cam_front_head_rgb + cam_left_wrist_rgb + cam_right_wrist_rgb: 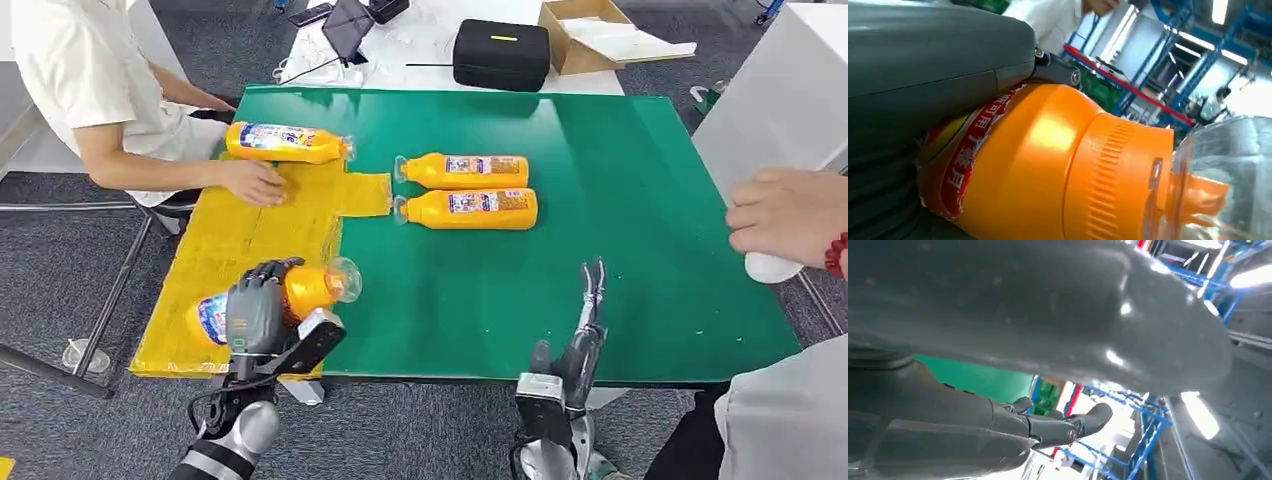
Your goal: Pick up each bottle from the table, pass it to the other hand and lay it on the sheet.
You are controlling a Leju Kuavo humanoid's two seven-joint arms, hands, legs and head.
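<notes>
The left hand (pixel 262 312) grips an orange plastic bottle (pixel 290 295) over the yellow sheet (pixel 250 235); its wrist view shows the ribbed orange cap (pixel 1118 175) up close. The right hand (pixel 585 330) holds nothing, fingers straight

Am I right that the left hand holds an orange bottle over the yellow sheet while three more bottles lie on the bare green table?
Not quite: the head view shows two bottles on the green table; the third lies on the yellow sheet. The left hand does hold an orange bottle over it.
</notes>
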